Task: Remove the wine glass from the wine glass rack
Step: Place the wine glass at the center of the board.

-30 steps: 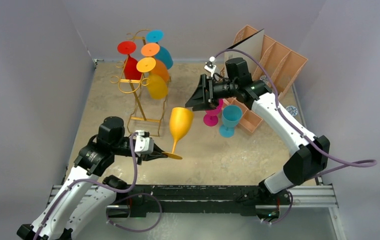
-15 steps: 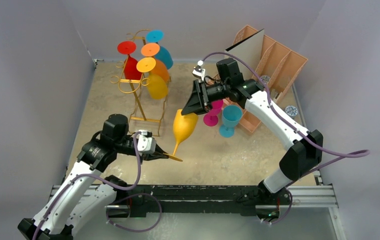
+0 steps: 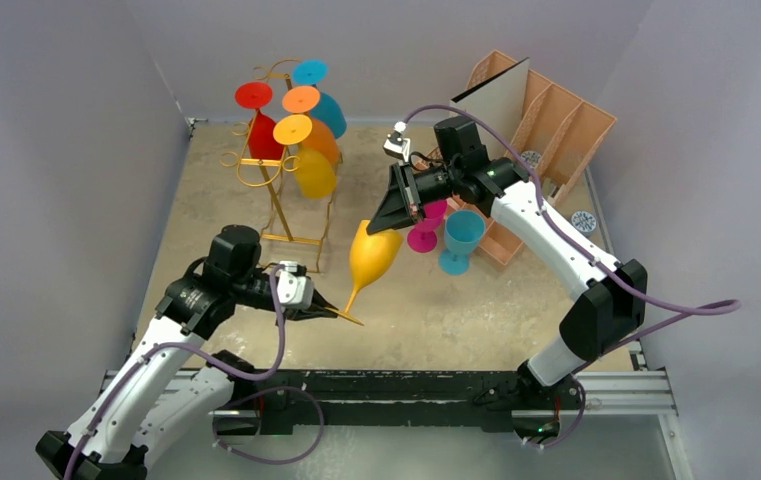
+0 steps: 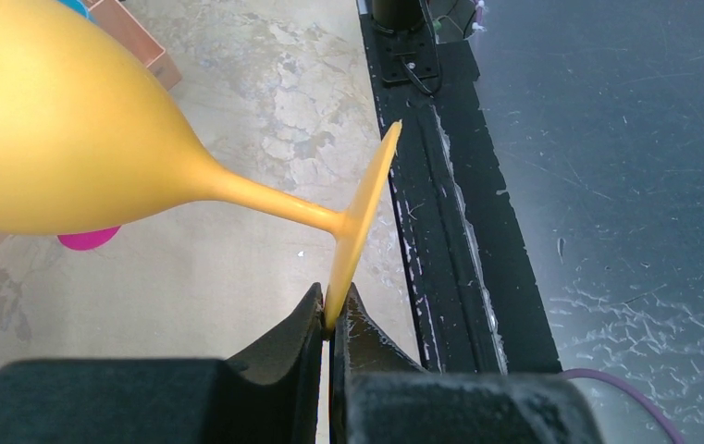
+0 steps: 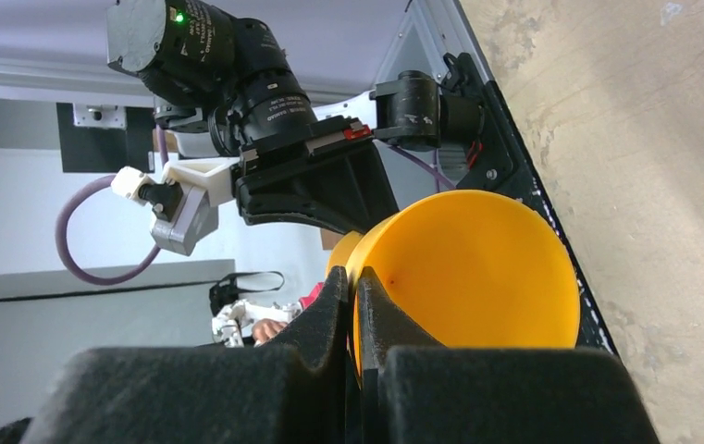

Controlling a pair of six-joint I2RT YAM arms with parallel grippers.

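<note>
Item: yellow wine glass point(image 3: 368, 255), tilted. Left pincer point(image 4: 332, 313) clamped on foot edge, right pincer point(image 5: 352, 289) clamped on bowl rim. Advice: release one side slowly, no twisting.

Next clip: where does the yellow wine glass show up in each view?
Top external: yellow wine glass at centre, tilted, between the arms.
Left wrist: the glass fills the upper left, its foot at centre.
Right wrist: its open bowl sits centre right.
Shared landmark: black rail along the table's near edge.
</note>
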